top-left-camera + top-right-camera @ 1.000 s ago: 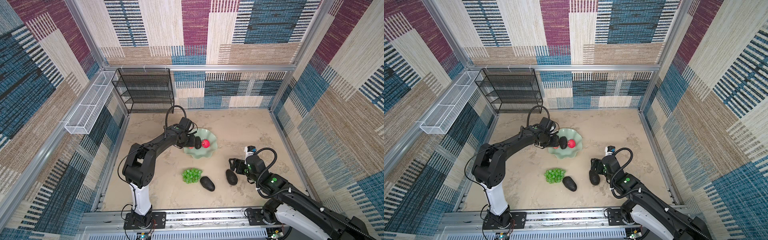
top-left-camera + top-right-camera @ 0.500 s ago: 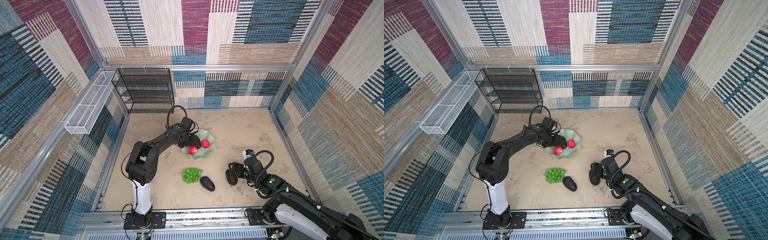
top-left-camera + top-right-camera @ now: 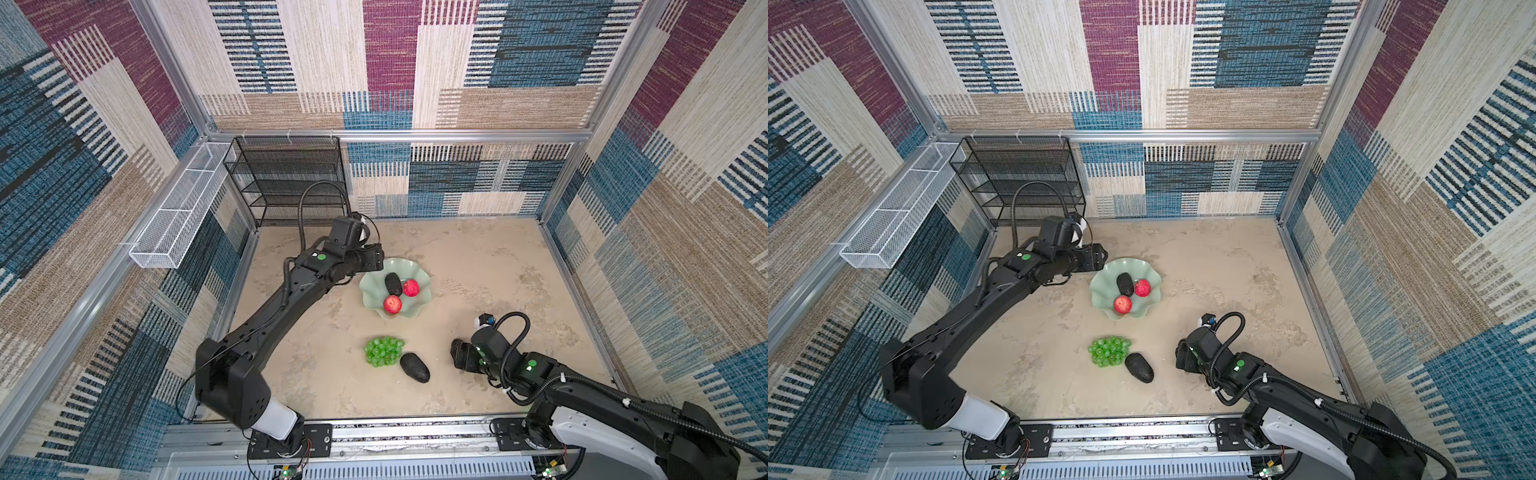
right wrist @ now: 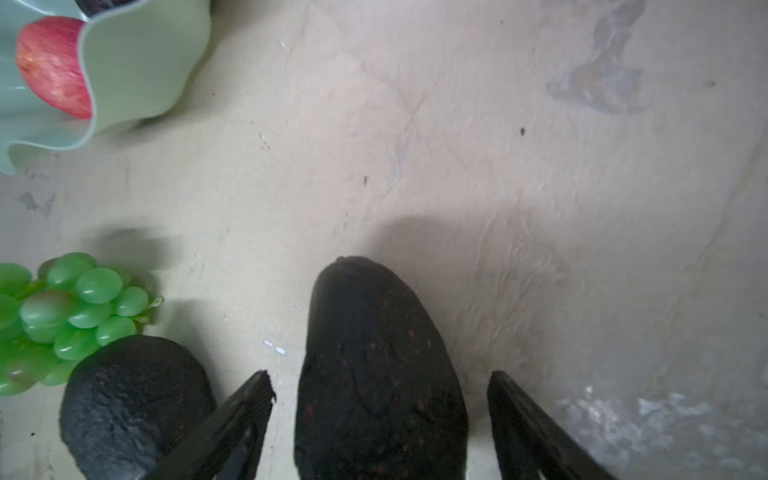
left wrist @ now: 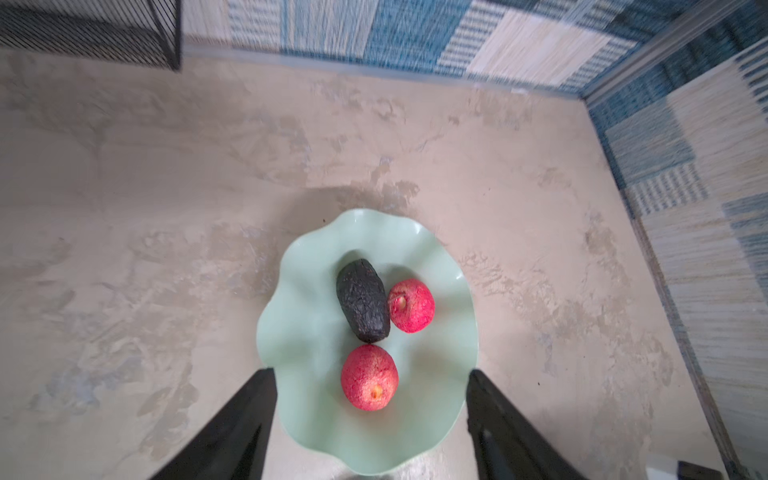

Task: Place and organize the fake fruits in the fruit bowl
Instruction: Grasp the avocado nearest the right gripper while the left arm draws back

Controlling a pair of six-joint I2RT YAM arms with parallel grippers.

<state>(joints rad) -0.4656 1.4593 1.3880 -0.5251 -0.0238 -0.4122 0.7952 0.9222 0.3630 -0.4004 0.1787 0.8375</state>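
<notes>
The mint-green fruit bowl (image 3: 372,291) (image 3: 1104,291) (image 5: 307,332) holds one dark avocado (image 3: 392,284) (image 5: 362,305) and two red fruits (image 3: 410,287) (image 3: 392,304). My left gripper (image 3: 376,259) (image 5: 370,372) hovers open above the bowl's back-left rim, holding nothing. On the table lie the green grapes (image 3: 383,351) (image 4: 62,311) and, touching them, a second avocado (image 3: 414,367) (image 4: 133,403). A third avocado (image 4: 378,374) lies between the fingers of my right gripper (image 3: 461,353) (image 4: 379,374). That gripper is open, with a gap on each side of the fruit.
A black mesh rack (image 3: 286,178) stands in the back-left corner, close behind the left arm. A white mesh basket (image 3: 178,208) hangs on the left wall. Patterned walls close in the sandy table on three sides; a metal rail (image 3: 415,432) runs along the front.
The left gripper opened, left the second red fruit in the bowl and drew back toward the rack. The right gripper came down around the third avocado, its jaws narrowing.
</notes>
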